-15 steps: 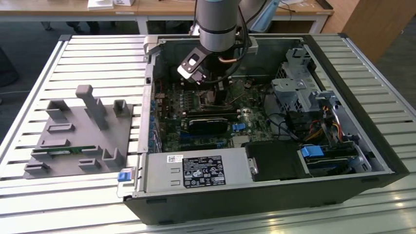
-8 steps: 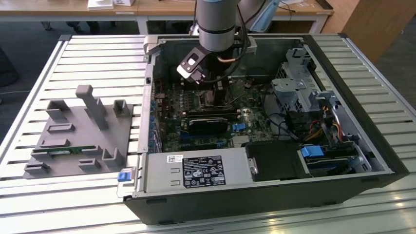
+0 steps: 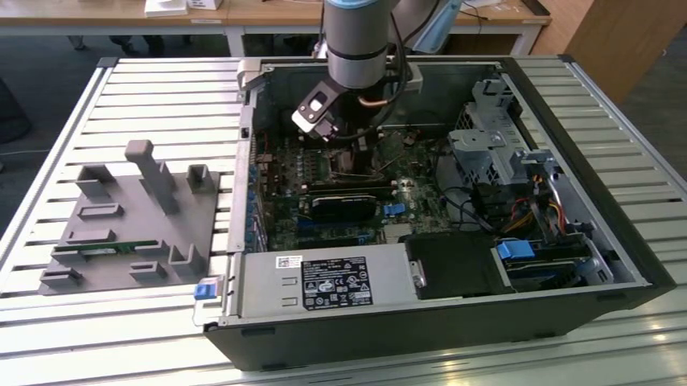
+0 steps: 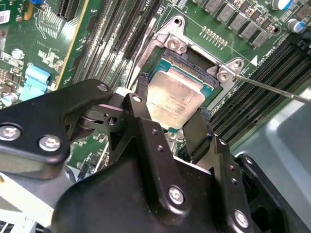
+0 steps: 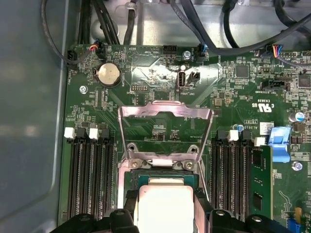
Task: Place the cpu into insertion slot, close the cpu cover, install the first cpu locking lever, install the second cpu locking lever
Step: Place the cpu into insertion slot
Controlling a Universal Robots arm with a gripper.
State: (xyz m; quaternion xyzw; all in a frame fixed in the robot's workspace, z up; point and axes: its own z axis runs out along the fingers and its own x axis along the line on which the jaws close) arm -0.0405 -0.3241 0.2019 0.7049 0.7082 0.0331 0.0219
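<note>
Exterior view, arm: reaches down from the upper middle of the frame into the open computer case (image 3: 429, 342) on the slatted table (image 3: 108, 330).
Exterior view, gripper (image 3: 346, 157): low over the motherboard.
Exterior view, grey fixture (image 3: 129, 217): at the exterior view's left, apart from the case.
Second wrist view, gripper (image 4: 173, 102): fingers (image 4: 204, 119) clamp opposite edges of the cpu (image 4: 177, 92).
Second wrist view, cpu: at the socket; whether it is seated cannot be told.
First wrist view, cpu cover (image 5: 165, 156): swung open, hinged just beyond the cpu (image 5: 165, 211).

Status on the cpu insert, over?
Copy: claw shut on cpu, at the socket. The cpu cover stands raised open. Nothing seen lying across the socket.
</note>
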